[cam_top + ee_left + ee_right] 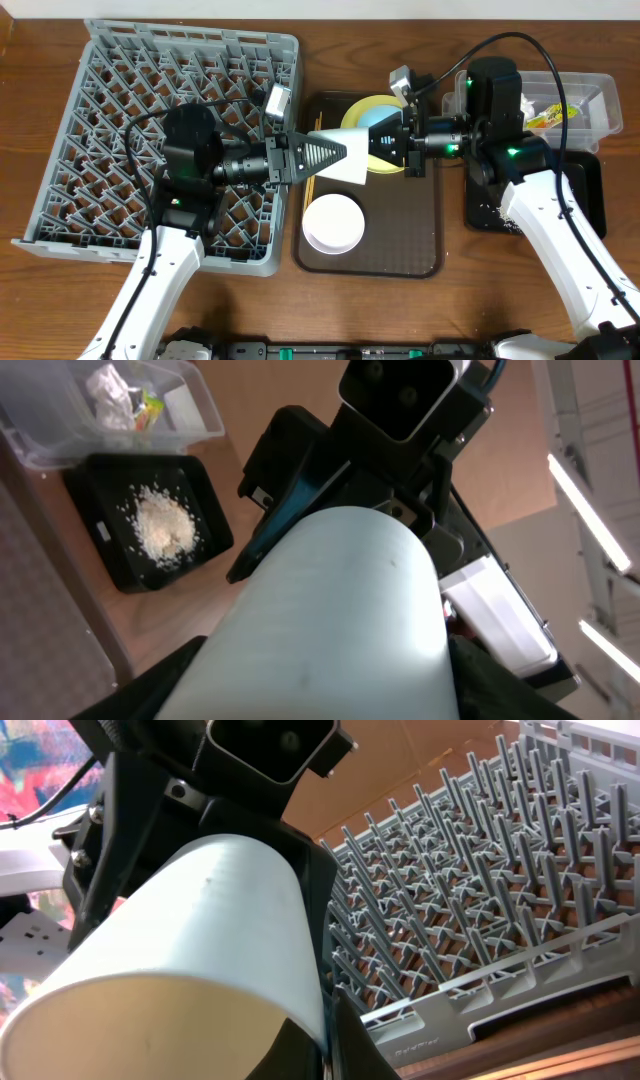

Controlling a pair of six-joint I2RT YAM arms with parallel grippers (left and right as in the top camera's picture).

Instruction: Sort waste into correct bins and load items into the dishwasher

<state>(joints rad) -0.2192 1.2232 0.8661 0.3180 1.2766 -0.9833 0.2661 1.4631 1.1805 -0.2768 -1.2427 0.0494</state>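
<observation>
Whitish cup [345, 172] hangs mid-handover, left gripper [335, 152] seemingly pinching it, right gripper [378, 141] holding it too, so clamp left firmly before right releases, then dish rack [120, 100].

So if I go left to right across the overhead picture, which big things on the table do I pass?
Grey dish rack → brown serving tray → black tray. The clear tub overlaps the black tray's span, so I leave it out.
</observation>
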